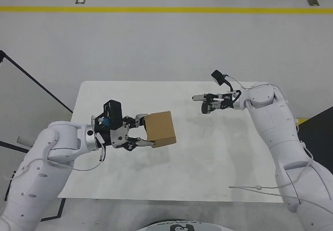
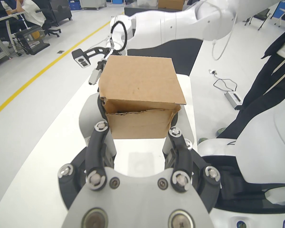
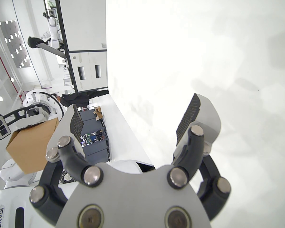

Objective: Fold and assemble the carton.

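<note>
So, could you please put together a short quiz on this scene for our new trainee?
1. Fill in: the right gripper, above the white table, has its jaws ____.
2. Which one grips the cardboard carton? A) the left gripper B) the right gripper C) neither
3. True or false: the cardboard carton lies as a flat sheet on the white table.

Key: 1 open; 2 A; 3 false, it already has a box shape.
</note>
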Robot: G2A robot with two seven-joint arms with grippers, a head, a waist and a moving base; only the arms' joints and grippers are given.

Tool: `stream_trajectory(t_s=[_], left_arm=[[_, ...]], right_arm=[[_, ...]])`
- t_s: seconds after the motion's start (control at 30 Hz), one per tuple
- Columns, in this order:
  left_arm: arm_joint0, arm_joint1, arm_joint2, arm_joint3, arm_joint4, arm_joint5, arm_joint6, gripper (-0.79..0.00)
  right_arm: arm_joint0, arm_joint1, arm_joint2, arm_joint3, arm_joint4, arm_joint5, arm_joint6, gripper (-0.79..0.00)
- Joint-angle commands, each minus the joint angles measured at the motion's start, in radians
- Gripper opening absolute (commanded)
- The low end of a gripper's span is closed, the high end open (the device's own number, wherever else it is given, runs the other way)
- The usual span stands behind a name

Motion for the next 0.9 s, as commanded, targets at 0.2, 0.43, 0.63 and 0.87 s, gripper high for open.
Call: stream_trajectory(t_s=[0.2,0.43,0.63,0.87], left_arm=[[-0.070,0.005,0.137,0.149,0.132,0.000,0.158,-0.785],[-0.101,0.013,0.143,0.183,0.190,0.003,0.225,-0.785],[-0.098,0.011,0.149,0.187,0.199,0.020,0.225,-0.785],[-0.144,-0.009,0.230,0.313,0.300,0.000,0.293,-0.785]], right_arm=[[0.000,0.000,0.000,0.000,0.000,0.000,0.000,0.000],[0.000,0.000,0.000,0.000,0.000,0.000,0.000,0.000],[0.000,0.000,0.000,0.000,0.000,0.000,0.000,0.000],[0.000,0.000,0.000,0.000,0.000,0.000,0.000,0.000]])
